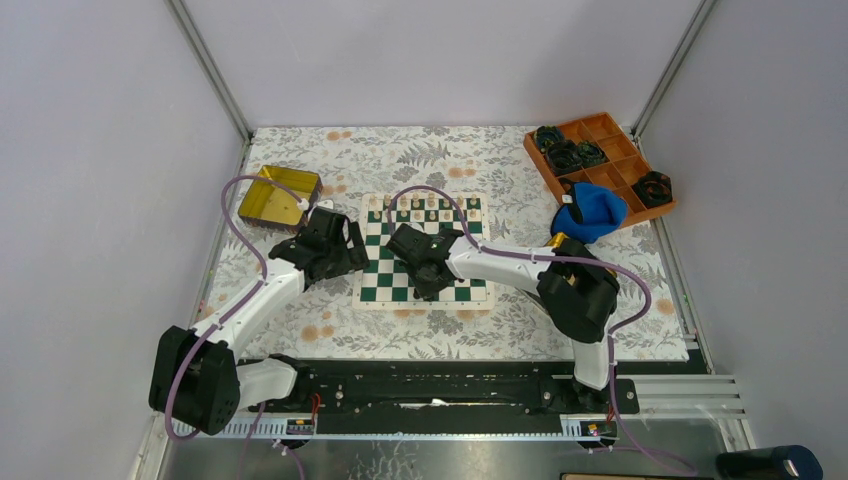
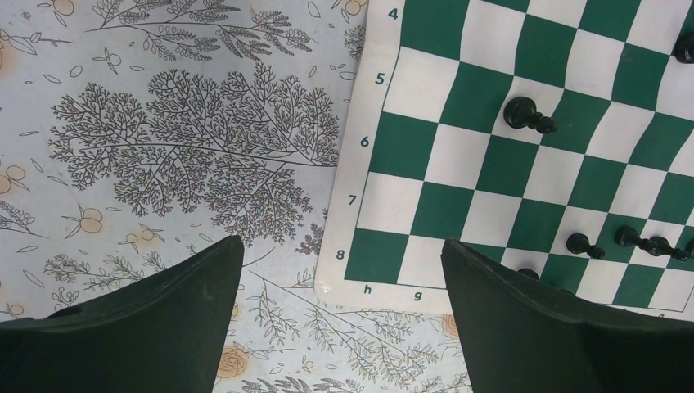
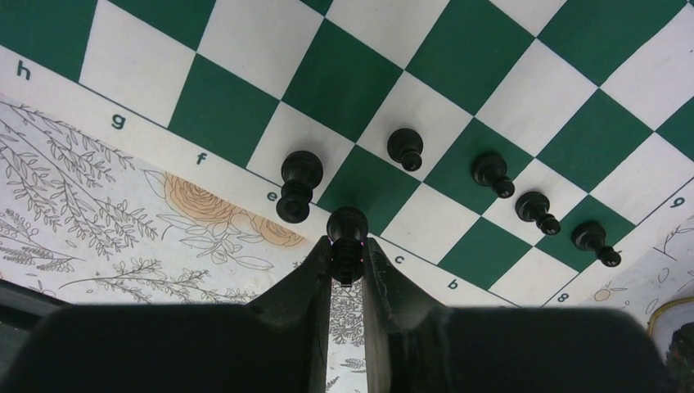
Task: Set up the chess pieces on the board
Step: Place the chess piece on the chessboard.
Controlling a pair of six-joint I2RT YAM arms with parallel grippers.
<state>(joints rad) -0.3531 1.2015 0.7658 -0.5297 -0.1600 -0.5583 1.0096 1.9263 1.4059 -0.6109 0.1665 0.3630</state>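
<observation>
From above, the flat green-and-white checkered chess mat point(image 1: 385, 275) lies mid-table on a grey leaf-printed cloth point(image 1: 500, 325), with a row of cream chess pieces point(image 1: 430, 207) along its far edge. The left gripper point(image 1: 350, 250) hangs at the mat's left border and the right gripper point(image 1: 430, 280) reaches over its near ranks. A shiny gold square tin point(image 1: 275, 195) sits beyond the left arm, and an orange compartment tray point(image 1: 610, 150) with black rings fills the far right corner, a blue rounded lump point(image 1: 590, 212) just beside it. Plain grey walls close in three sides. The left wrist view shows that gripper spread wide and empty above the cloth beside the mat's h8 corner. A lone black pawn point(image 2: 528, 115) rests by row 5, upright or tipped I cannot tell. In the right wrist view the jaws are pinched narrow on a large black piece point(image 3: 347, 229), likely the queen, taken below its head, at the lettered edge between e and c. Whether its base touches the mat is hidden. Another large black piece point(image 3: 299, 184) stands just beside it, and four black pawns point(image 3: 491, 173) run along the next row. These figures look light, hard and smooth, likely to slip or topple, so the neck under the head seems the safest hold. The thin mat ripples slightly, which could tip a piece set down carelessly.
</observation>
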